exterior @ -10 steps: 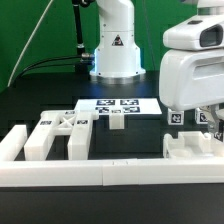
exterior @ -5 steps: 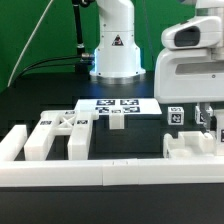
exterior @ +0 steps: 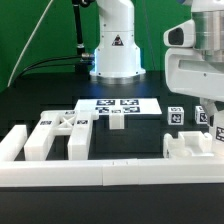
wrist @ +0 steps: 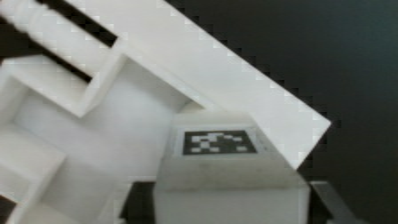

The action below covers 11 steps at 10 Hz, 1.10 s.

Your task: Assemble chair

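**Fingers clamping a small tagged block over the chair parts**

The fingers [wrist: 326,205] are gripping a small white block [wrist: 217,160] from both sides. The block is filling the gap between them and is showing a black-and-white tag on its upper face. In the wrist view a broad white panel [wrist: 214,70] and a notched, walled piece are lying under the held block.

In the exterior view the arm [exterior: 195,60] is hanging above the black counter [exterior: 30,100], toward the front corner on the exterior view's right. The chair is lying in loose white pieces along the counter's front edge, just behind the long border rail [exterior: 100,172]:

- A notched piece [exterior: 190,148] is sitting near the front corner on the exterior view's right, touching or just behind the rail.
- A tagged cube [exterior: 175,117] is standing just behind that piece, beneath the arm.
- The tagged barred frames [exterior: 55,135] are lying near the front corner on the exterior view's left.
- Another little block [exterior: 117,121] is sitting mid-counter, at the near edge of the marker board [exterior: 120,103].

The arm's base [exterior: 113,45] is standing at the counter's far edge, behind the marker board. From the exterior view alone I cannot tell exactly where the fingers are ending among the tagged pieces.
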### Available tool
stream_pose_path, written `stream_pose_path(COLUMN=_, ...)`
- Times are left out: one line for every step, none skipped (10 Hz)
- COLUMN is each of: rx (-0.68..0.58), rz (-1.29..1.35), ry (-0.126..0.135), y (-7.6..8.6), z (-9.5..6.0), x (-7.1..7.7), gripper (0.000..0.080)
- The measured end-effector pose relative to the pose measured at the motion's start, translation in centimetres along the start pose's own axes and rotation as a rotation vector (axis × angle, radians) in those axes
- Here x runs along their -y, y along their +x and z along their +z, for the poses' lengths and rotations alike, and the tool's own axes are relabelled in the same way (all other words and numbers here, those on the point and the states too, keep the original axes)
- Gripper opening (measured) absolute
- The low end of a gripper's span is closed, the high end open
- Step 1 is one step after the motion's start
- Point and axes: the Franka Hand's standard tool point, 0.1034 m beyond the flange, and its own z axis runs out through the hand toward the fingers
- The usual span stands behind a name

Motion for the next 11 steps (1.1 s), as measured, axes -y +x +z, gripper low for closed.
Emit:
stream_pose_path(rx=0.001, rz=0.038, ry=0.001, y=0.00, z=0.00, x=0.01, gripper=0.0285)
stream_pose_path(rx=0.002, rz=0.100, ry=0.002, y=0.03, z=0.00, x=0.00, gripper=0.0285)
stream_pose_path(rx=0.010, rz=0.199, ry=0.006, y=0.09, z=-0.02, x=-0.02, gripper=0.0285)
stream_pose_path(rx=0.025, rz=0.356, ry=0.013, y=0.32, z=-0.07, x=-0.08, gripper=0.0285)
stream_pose_path(rx=0.056, rz=0.536, ry=0.048, y=0.40, z=-0.03, x=-0.27, gripper=0.0286)
stream_pose_path(rx=0.064, rz=0.584, ry=0.074, y=0.40, z=-0.04, x=-0.53, gripper=0.0286)
stream_pose_path(rx=0.064, rz=0.531, ry=0.073, y=0.32, z=-0.05, x=-0.43, gripper=0.0286)
stream_pose_path(rx=0.061, rz=0.486, ry=0.067, y=0.23, z=0.00, x=-0.46, gripper=0.0286)
stream_pose_path(rx=0.067, rz=0.334, ry=0.044, y=-0.07, z=-0.08, x=-0.34, gripper=0.0499)
stream_pose_path(rx=0.060, rz=0.158, ry=0.051, y=0.14, z=-0.24, x=0.09, gripper=0.0499)
stream_pose_path(rx=0.058, rz=-0.052, ry=0.039, y=-0.14, z=-0.09, x=0.18, gripper=0.0624)
